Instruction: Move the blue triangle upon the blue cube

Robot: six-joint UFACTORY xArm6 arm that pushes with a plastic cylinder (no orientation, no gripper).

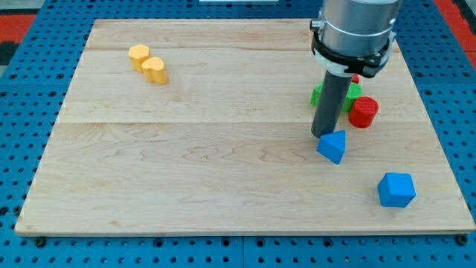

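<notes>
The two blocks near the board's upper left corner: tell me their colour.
Both blocks are yellow, touching each other; the camera view, the only one, shows them clearly.

Setting: a robotics laboratory test bench. Indicators follow.

The pale wooden desk is a flat board of glued planks, resting on a blue perforated metal base plate with a regular grid of mounting holes, typical of fixture tables. A red perforated section adjoins it at the view's top left.

A grey cylindrical robot arm housing with a black collar enters from the view's top and carries a straight dark rod.

The objects on the desk are small, plain coloured test pieces, for example the two yellow blocks, not household or shop goods.
</notes>
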